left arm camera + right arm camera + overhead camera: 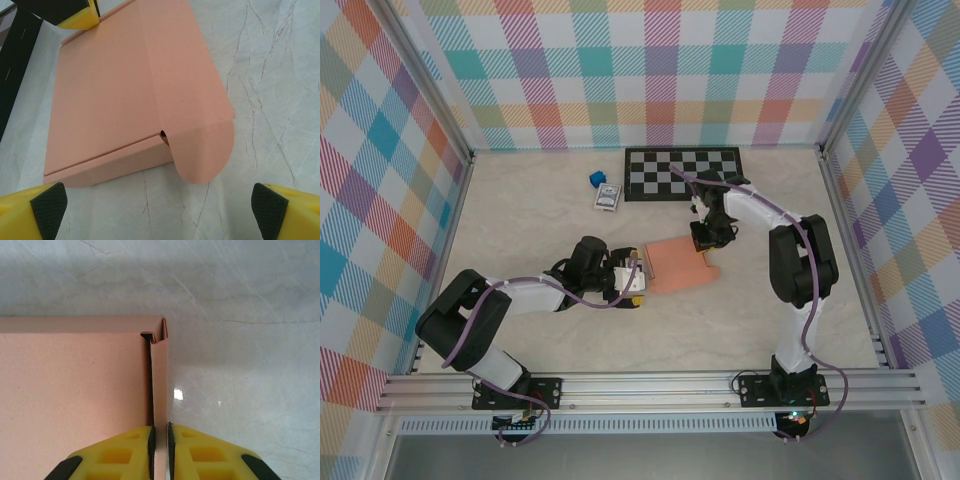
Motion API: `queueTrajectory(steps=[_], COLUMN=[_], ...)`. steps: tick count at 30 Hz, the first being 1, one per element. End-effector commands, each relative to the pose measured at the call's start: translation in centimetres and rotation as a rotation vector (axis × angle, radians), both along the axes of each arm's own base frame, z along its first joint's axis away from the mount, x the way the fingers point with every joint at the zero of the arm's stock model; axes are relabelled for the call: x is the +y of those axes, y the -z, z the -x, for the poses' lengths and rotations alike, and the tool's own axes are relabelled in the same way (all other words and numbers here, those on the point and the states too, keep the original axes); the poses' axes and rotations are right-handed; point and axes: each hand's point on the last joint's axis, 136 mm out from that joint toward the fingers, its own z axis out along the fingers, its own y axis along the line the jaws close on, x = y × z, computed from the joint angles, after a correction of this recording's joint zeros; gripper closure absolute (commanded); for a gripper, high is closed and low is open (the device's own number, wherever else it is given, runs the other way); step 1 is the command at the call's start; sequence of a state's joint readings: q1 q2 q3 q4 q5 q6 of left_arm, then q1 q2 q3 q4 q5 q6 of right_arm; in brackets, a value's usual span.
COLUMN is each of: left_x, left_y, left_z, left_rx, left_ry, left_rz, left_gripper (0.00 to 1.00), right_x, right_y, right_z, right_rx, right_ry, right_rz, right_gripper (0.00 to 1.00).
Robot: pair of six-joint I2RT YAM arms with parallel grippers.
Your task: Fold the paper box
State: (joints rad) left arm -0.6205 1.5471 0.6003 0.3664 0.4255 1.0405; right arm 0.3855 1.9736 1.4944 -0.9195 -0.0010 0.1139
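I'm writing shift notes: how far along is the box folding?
Done: the paper box already has a flat top panel and a folded front wall. In hand: the right gripper straddles a thin side wall, jaws part open around it; the left gripper faces the box, jaws wide, touching nothing. Left: the rounded flap sticks out untucked.

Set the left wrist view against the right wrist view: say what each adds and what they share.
Left wrist: the left gripper, jaws wide open, short of the paper box, and the box's rounded flap sticking out at its near corner. Right wrist: the right gripper, jaws part open around the box's thin side wall. Shared: the salmon box on the marbled table.
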Motion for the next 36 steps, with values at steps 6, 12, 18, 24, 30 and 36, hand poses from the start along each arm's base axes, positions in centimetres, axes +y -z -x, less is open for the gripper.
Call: queueTrajectory(steps=[6, 12, 18, 24, 30, 36], left_x=[-0.7, -1.1, -1.7, -1.8, 0.3, 0.1], left_y=[-1.8, -2.3, -2.1, -4.7, -7.2, -5.9], left_z=[0.0, 0.1, -0.3, 0.3, 3.3, 2.1], left_rx=[-0.029, -0.038, -0.063, -0.129, -0.214, -0.251], left_ry=[0.029, 0.044, 0.077, 0.104, 0.157, 0.163], left_rz=[0.031, 0.049, 0.038, 0.052, -0.001, -0.039], left_gripper=[0.03, 0.03, 0.03, 0.03, 0.02, 0.02], right_x=[-1.4, -0.4, 0.6, -0.3, -1.2, -0.9], right_y=[3.7, 2.4, -1.2, -3.9, -5.9, -6.2], right_z=[2.4, 1.9, 1.5, 1.7, 2.4, 2.9], right_rx=[0.105, 0.096, 0.080, 0.125, 0.192, 0.246], right_ry=[-0.014, 0.019, 0.070, 0.166, 0.251, 0.258], right_rz=[0.052, 0.003, -0.105, -0.232, -0.394, -0.451], right_gripper=[0.83, 0.89, 0.91, 0.91, 0.91, 0.92])
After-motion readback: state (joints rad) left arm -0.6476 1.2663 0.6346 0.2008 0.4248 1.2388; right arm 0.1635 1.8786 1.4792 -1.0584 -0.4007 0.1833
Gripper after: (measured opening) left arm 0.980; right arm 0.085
